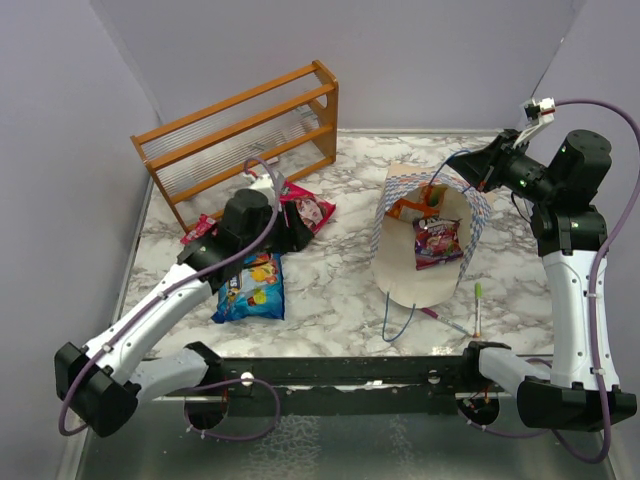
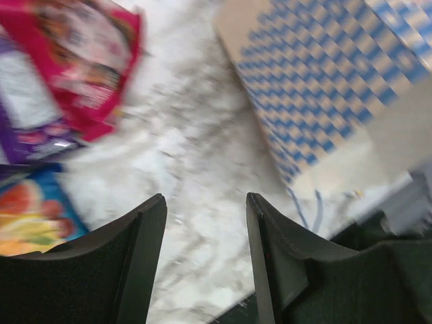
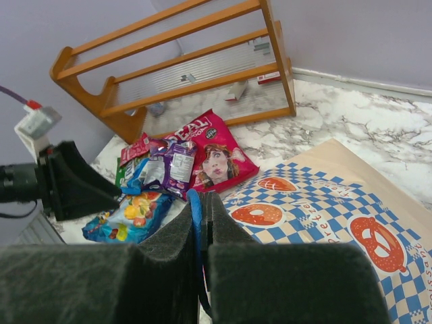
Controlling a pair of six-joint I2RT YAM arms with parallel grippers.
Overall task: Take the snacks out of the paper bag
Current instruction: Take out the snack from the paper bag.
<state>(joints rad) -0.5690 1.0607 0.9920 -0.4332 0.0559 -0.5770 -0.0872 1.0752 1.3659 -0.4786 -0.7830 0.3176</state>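
The paper bag [image 1: 425, 285] sits right of centre in the top view, its mouth gaping toward the camera and its cream inner wall showing. Inside it, a purple-pink packet [image 1: 438, 240] lies against the back. An orange packet [image 1: 408, 208] is tucked higher, near the upper rim.

At that upper rim the right claw [image 3: 200, 202] is clenched on the blue cord handle [image 3: 194, 216], the cord pinched between its pads. The bag's checked face [image 3: 317, 209] spreads just below it.

Left of the bag runs a strip of bare marble bench [image 1: 340, 270], open from the rear wall to the front rail. Across it lie the packets already out. A pink packet [image 1: 308, 208] is nearest the bag and a blue packet [image 1: 252, 290] lies lower left. In the right wrist view a purple packet [image 3: 172, 169] overlaps the pink one's edge.

The left claw [image 2: 206, 202] hangs over that bare strip, released, jaws apart with nothing between them. Its view is blurred, so the bag's checked side [image 2: 324, 74] at upper right looks close but apart.

The wooden rack [image 1: 240, 140] stands upper left along the wall. A green pen [image 1: 477, 305] and a pink pen [image 1: 440, 320] lie by the bag's lower right edge, near the front rail.
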